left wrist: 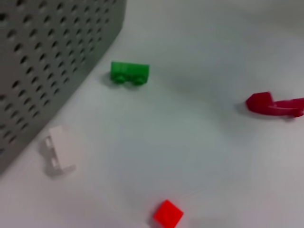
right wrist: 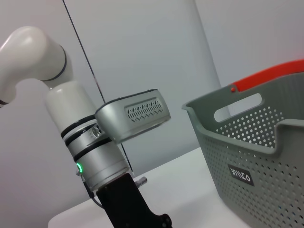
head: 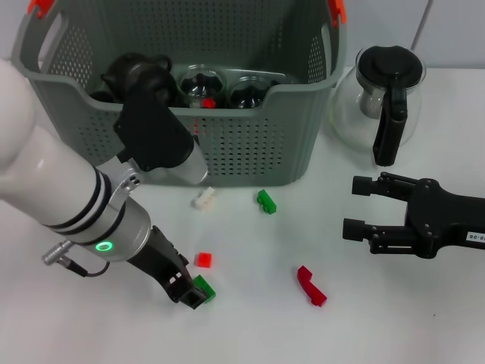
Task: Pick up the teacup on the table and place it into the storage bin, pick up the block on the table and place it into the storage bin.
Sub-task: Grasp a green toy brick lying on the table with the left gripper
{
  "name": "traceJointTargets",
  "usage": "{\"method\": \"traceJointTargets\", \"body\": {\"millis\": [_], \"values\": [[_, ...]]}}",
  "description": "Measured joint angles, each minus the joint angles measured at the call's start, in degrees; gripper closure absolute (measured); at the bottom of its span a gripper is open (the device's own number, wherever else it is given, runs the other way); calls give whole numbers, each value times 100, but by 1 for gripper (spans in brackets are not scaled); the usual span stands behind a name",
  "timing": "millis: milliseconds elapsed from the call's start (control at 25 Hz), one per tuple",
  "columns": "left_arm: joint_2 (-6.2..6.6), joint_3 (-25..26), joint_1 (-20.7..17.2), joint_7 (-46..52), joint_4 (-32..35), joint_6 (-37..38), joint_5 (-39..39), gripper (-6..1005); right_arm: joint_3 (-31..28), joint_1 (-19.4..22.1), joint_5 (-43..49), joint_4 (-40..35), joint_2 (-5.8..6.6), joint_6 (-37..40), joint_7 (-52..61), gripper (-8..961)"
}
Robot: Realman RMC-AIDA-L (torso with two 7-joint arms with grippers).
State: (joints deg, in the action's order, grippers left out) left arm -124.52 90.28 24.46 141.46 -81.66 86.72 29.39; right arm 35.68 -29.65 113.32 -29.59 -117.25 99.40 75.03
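The grey-green perforated storage bin (head: 227,144) stands at the back of the table, also seen as storage bin (right wrist: 256,137) and storage bin (left wrist: 42,61). Two glass teacups (head: 203,87) sit inside it. My left gripper (head: 191,290) is down at the table, right against a green block (head: 205,288). Loose on the table lie a white block (head: 203,199), a second green block (head: 266,202), a small red block (head: 202,260) and a curved red piece (head: 311,286). My right gripper (head: 360,207) hovers open at the right, holding nothing.
A glass pot with a black handle (head: 383,98) stands right of the bin, just behind my right gripper. The bin's front wall is close behind the white and green blocks. In the right wrist view my left arm (right wrist: 95,156) rises in front of a pale wall.
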Motion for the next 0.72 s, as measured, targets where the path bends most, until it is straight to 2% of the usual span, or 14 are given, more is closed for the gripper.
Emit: {"method": "traceJointTargets", "body": {"millis": [360, 720], "values": [[-16, -550, 4, 354, 29, -279, -420, 377, 0, 18, 4, -2, 1, -16, -6, 12], [-20, -670, 13, 563, -38, -253, -458, 379, 0, 15, 0, -3, 1, -29, -7, 12]]}}
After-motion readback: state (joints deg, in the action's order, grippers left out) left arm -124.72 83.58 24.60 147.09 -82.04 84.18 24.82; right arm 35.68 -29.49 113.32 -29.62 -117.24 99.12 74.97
